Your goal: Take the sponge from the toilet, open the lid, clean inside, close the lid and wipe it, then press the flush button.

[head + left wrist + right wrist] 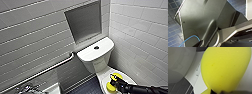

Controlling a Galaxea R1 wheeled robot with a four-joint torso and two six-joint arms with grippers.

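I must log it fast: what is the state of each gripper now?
Left gripper: cannot be told.
Right gripper: closed, holding the bright yellow, thick oblong sponge.

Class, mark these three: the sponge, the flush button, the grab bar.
sponge [110, 87]: head view, lower yellow end.
flush button [96, 47]: head view, its dark centre.
grab bar [50, 67]: head view, middle of the rail.

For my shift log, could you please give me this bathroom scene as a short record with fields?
place: tiled bathroom corner
toilet: white, round button on tank top
sponge: yellow, gripped in the right tool, at the lid; contact unclear
wall: recessed niche, metal grab bar
floor: dark small tiles
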